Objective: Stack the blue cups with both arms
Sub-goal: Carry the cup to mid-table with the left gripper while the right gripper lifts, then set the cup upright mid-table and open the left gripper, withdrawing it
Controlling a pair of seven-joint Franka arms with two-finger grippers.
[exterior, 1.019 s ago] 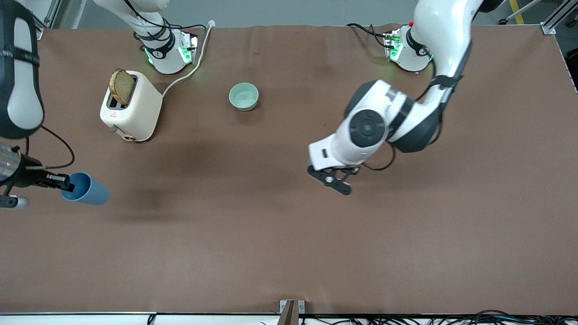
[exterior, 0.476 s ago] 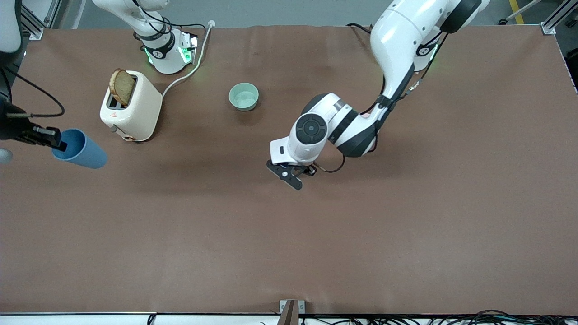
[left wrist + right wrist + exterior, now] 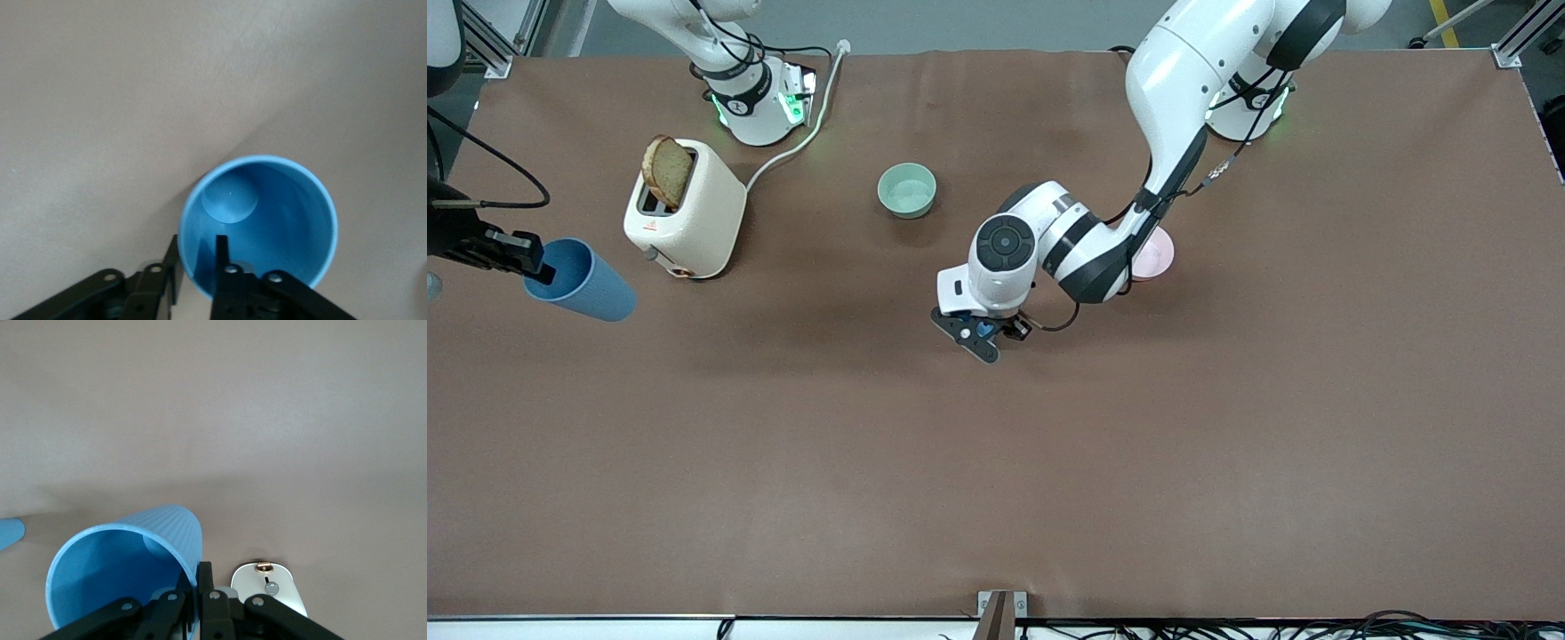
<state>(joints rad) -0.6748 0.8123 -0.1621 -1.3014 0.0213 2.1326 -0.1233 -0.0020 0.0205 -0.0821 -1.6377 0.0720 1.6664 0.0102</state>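
My right gripper (image 3: 520, 258) is at the right arm's end of the table, beside the toaster. It is shut on the rim of a blue cup (image 3: 583, 284), which it holds tilted in the air. In the right wrist view the fingers (image 3: 207, 587) pinch the ribbed cup's wall (image 3: 120, 567). My left gripper (image 3: 971, 333) is over the middle of the table, opening to let go of the second blue cup. Only a blue sliver (image 3: 983, 329) of that cup shows under the hand. In the left wrist view one finger (image 3: 220, 260) is inside this cup (image 3: 267, 213) and one is outside its rim.
A cream toaster (image 3: 685, 213) with a bread slice (image 3: 667, 171) stands near the right arm's base, its cable running toward the base. A mint-green bowl (image 3: 907, 189) sits mid-table. A pink bowl (image 3: 1158, 258) is partly hidden under the left arm.
My left arm has swung toward the right arm's end of the table with its cup, uncovering the pink bowl. My right gripper has carried its cup toward the toaster's level.
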